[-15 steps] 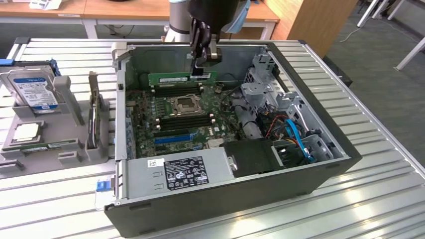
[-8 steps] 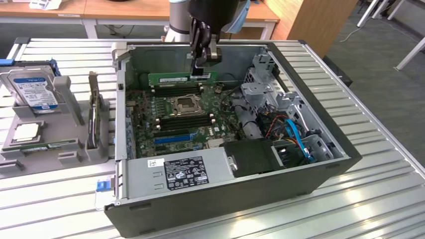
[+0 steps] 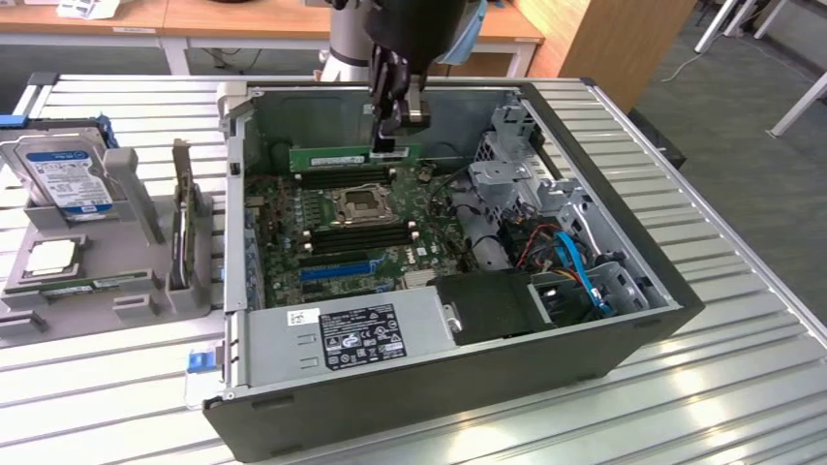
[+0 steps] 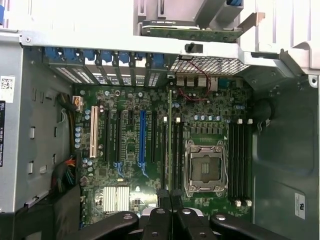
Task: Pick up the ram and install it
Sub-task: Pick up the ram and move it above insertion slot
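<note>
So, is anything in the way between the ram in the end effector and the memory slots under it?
Nothing visible. The end effector holds the ram edge-down over the empty black memory slots beside the CPU socket. No cable or card crosses that gap. The red wires lie past the slots' ends.

The gripper [image 3: 391, 136] has open room above the motherboard [image 3: 349, 228], between drive cage [image 3: 510, 179] and case wall [image 3: 236, 203].

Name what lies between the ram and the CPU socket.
Empty black memory slots lie between the ram and the CPU socket, seen in the exterior view.
</note>
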Controlling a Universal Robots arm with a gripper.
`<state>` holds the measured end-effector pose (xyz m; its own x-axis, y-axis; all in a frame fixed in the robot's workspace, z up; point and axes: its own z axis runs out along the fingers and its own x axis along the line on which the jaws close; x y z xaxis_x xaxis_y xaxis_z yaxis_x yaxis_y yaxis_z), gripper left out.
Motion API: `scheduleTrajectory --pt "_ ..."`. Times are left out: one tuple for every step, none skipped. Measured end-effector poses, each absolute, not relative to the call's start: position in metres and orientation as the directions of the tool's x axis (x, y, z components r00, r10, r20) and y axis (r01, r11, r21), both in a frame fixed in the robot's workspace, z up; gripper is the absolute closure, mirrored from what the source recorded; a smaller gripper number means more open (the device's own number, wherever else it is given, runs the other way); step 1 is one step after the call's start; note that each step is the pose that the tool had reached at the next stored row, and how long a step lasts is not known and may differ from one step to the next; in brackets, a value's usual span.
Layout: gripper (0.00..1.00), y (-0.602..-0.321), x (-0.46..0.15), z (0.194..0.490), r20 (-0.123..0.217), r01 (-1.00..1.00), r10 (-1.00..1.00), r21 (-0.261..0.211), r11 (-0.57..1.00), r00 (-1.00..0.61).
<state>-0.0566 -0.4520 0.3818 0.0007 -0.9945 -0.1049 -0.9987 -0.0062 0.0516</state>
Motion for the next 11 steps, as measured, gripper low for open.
scheduleTrajectory --pt "0.89 -0.452 -0.057 0.380 -0.105 -0.999 -0.994 0.051 -0.006 0.001" --pt "0.89 -0.452 -0.057 0.379 -0.105 -0.999 -0.994 0.051 -0.006 0.001" --pt "0.89 -0.452 -0.057 0.378 -0.105 -0.999 -0.994 0.050 -0.006 0.001" --pt "0.89 -0.452 -0.057 0.376 -0.105 -0.999 -0.994 0.049 -0.006 0.001" --pt "0.89 -0.452 -0.057 0.375 -0.105 -0.999 -0.994 0.049 -0.006 0.001" --pt "0.89 -0.452 -0.057 0.373 -0.105 -0.999 -0.994 0.048 -0.006 0.001" --pt "0.89 -0.452 -0.057 0.372 -0.105 -0.999 -0.994 0.047 -0.006 0.001" --pt "0.89 -0.452 -0.057 0.371 -0.105 -0.999 -0.994 0.046 -0.006 0.001" --pt "0.89 -0.452 -0.057 0.369 -0.105 -0.999 -0.994 0.045 -0.006 0.001" --pt "0.89 -0.452 -0.057 0.368 -0.105 -0.999 -0.994 0.044 -0.006 0.001" --pt "0.89 -0.452 -0.057 0.367 -0.105 -0.999 -0.994 0.043 -0.006 0.002"
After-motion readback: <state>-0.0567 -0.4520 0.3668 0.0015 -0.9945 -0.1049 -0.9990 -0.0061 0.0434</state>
